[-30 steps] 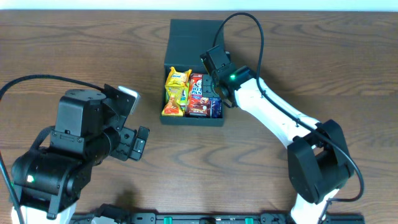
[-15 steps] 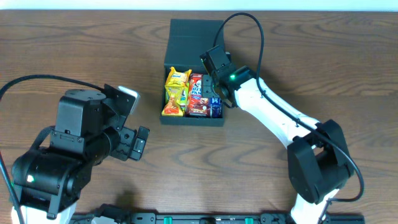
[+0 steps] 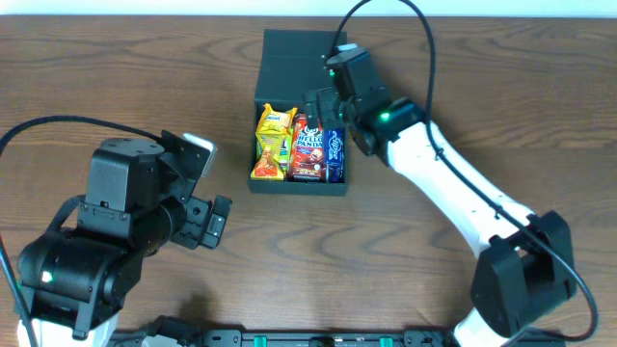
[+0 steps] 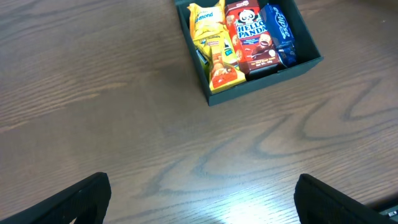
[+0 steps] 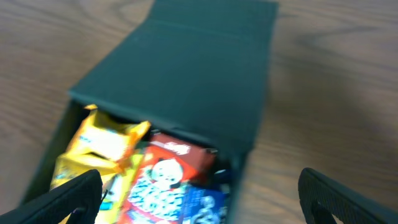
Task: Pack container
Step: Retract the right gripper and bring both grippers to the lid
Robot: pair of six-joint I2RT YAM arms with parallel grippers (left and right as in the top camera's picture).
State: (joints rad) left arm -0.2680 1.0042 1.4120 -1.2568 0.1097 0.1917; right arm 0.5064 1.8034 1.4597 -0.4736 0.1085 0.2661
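Container (image 3: 299, 189), upper centre: right gripper (image 3: 329, 106) over its right edge, fingers spread, empty. Left gripper (image 4: 205, 200) parted, empty, well apart.

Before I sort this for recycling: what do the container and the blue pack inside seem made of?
The container looks like matte dark cardboard: flat panels, folded lid crease, no shine. The blue pack is probably glossy plastic film, from its sheen.

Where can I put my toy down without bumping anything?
Bare table left of the container, beyond the left arm; also in front of the container, beside the right arm. Crowded: inside the container, full of snacks.
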